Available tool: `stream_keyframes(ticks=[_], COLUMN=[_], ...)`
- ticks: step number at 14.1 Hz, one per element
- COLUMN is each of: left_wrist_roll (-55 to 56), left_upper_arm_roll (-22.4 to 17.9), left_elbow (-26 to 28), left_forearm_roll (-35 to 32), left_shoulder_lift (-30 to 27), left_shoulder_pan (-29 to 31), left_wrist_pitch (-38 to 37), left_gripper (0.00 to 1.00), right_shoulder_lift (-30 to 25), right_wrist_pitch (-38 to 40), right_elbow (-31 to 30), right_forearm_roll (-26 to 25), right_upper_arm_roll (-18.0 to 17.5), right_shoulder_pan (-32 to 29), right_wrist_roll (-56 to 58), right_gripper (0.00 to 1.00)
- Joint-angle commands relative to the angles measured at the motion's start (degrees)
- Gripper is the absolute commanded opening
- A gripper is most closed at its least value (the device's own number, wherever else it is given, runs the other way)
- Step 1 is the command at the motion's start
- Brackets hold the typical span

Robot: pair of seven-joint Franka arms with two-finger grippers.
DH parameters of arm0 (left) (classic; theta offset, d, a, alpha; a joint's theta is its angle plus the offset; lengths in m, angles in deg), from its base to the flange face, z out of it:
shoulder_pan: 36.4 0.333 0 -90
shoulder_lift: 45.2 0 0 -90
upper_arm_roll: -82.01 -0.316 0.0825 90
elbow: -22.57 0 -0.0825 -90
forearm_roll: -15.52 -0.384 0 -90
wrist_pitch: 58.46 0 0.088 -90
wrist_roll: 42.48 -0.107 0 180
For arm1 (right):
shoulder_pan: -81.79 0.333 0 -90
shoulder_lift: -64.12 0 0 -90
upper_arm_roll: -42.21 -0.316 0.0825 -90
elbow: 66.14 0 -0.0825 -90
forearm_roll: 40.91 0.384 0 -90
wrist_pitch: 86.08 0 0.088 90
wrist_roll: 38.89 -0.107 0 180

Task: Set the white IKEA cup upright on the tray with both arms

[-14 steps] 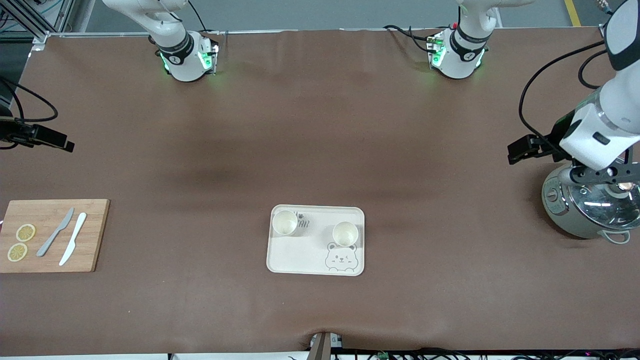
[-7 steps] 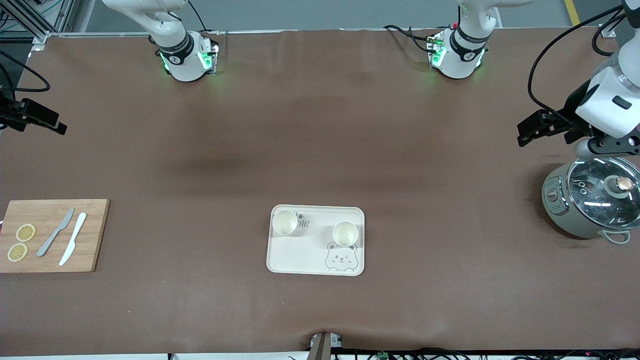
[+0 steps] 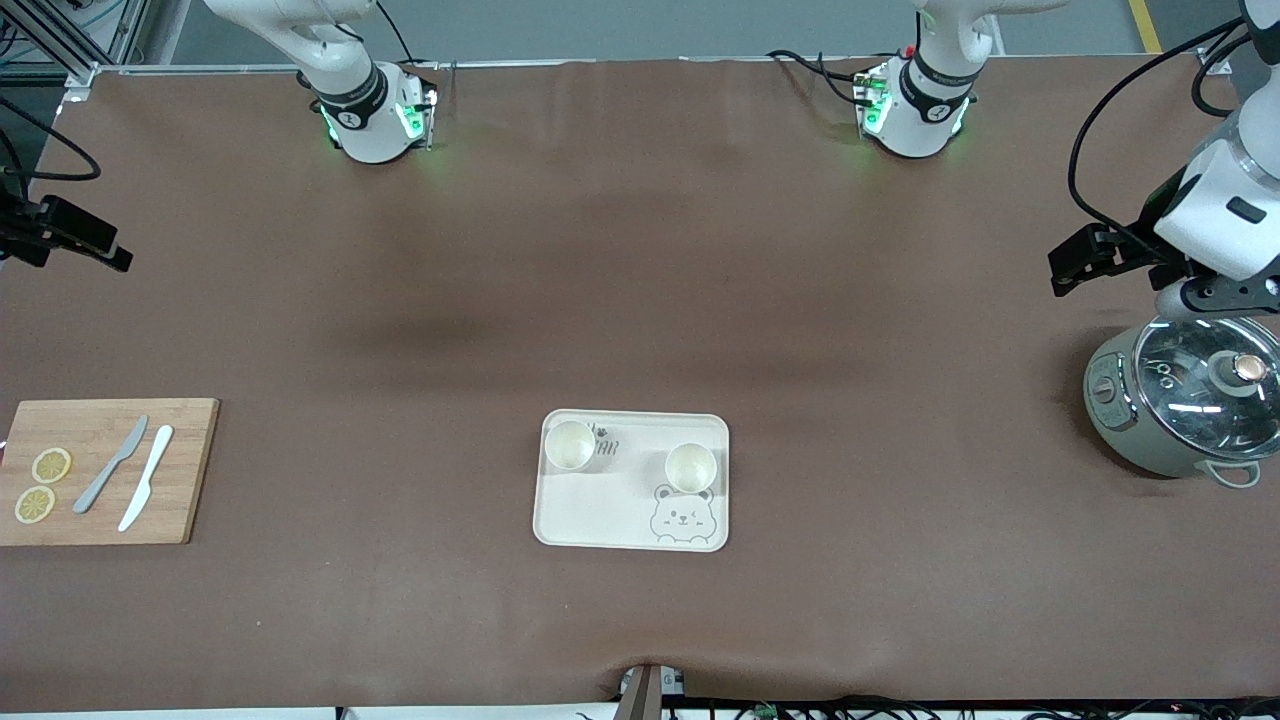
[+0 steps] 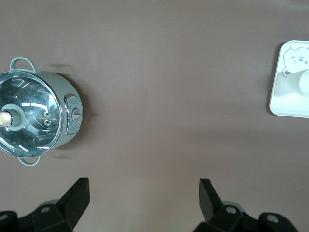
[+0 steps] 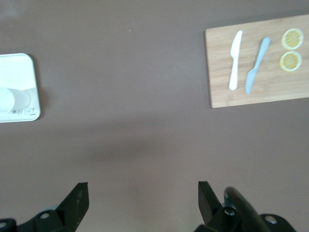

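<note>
Left hand (image 4: 143,200) has been raised clear of the pot (image 3: 1180,400) — both hands spread, empty; two cups (image 3: 570,445) are seen upright on the tray (image 3: 600,515); right hand (image 5: 142,200) over bare tabletop (image 3: 640,280).

Front camera is looking down from high across the table; both wrist cameras are facing straight down from well up, each sharing the tray (image 3: 600,500) edge.

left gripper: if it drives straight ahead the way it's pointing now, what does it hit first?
Probably just bare table. The left gripper is open, pointing down at the brown surface between the pot and the tray, with nothing in its line. Depth is hard to judge.
</note>
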Motion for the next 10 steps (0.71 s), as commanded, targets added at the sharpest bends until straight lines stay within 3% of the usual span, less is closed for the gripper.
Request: stream_keyframes(ticks=[1, 5, 8, 10], left_wrist_roll=[-1.2, -1.2, -4.4, -4.7], left_upper_arm_roll=[0.7, -0.2, -6.8, -9.9], left_elbow=[0.6, 5.3, 14.3, 15.1], left_forearm_roll=[-1.5, 0.1, 1.2, 3.5], left_shoulder_lift=[-1.9, -6.7, -13.9, -15.0], left_shoulder_pan=[0.2, -0.9, -6.2, -7.8], left_wrist_pitch=[-0.3, 0.6, 4.7, 4.2], left_gripper=[1.00, 1.00, 1.00, 1.00], right_shoulder_lift=[1.3, 1.2, 1.2, 1.2], right_wrist_pitch=[0.6, 2.5, 2.8, 3.3], right_elbow=[3.4, 3.4, 3.5, 3.4], right_forearm_roll=[-4.8, -4.7, -4.8, -4.8], right_upper_arm_roll=[-0.2, -0.3, -0.3, -0.2], right_shoulder_pan=[1.2, 1.5, 2.1, 2.2], right_wrist_roll=[-0.3, -0.4, -0.5, -0.5], right_gripper=[1.00, 1.00, 1.00, 1.00])
